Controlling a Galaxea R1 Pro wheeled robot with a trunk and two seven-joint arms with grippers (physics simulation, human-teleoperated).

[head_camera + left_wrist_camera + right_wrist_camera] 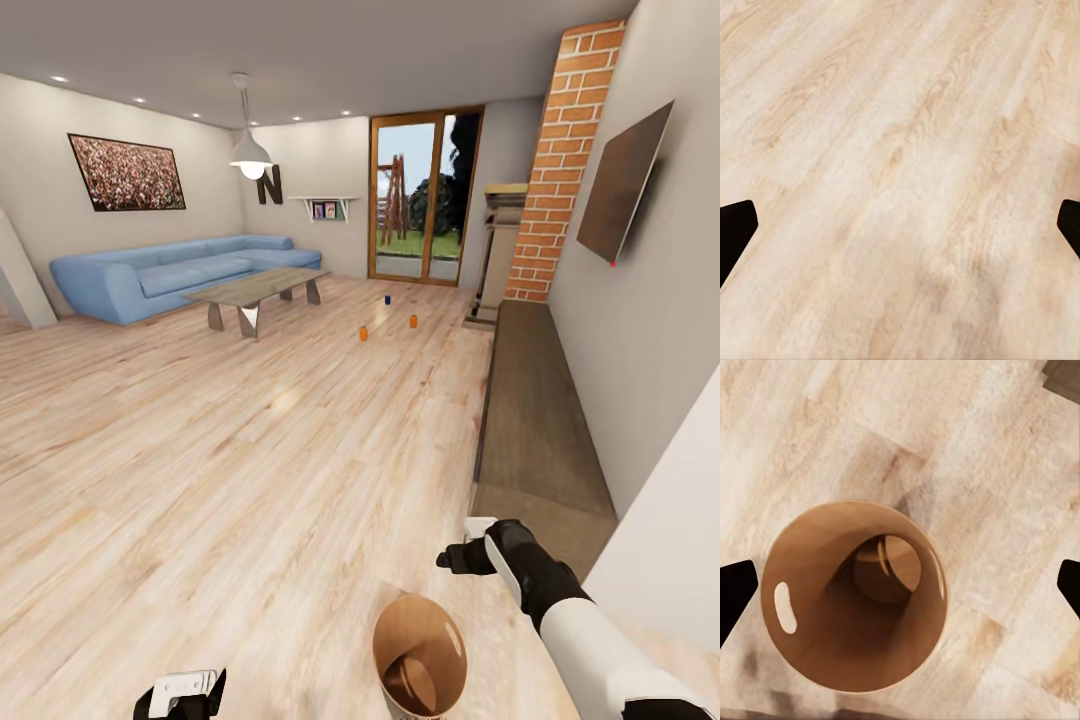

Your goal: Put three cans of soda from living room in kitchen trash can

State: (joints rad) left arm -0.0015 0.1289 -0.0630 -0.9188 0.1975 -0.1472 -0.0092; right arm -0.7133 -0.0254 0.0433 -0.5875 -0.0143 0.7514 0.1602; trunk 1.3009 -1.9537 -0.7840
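Three cans of soda stand on the light wood floor far ahead: a dark blue one (387,299) and two orange ones (413,321) (363,334). The trash can (420,660) stands upright on the floor right in front of me, its brown inner wall (817,645) showing and nothing inside it. My right gripper (470,545) (900,592) hangs open over the bin's far side, fingers wide apart and clear of the rim. My left gripper (180,695) (900,229) is open above bare floor planks.
A blue sofa (150,275) and a low coffee table (260,290) sit to the left of the cans. A long dark low bench (535,400) runs along the right wall below a brick chimney (560,160). Glass doors (425,200) close the far end. A white wall corner (680,540) is near my right arm.
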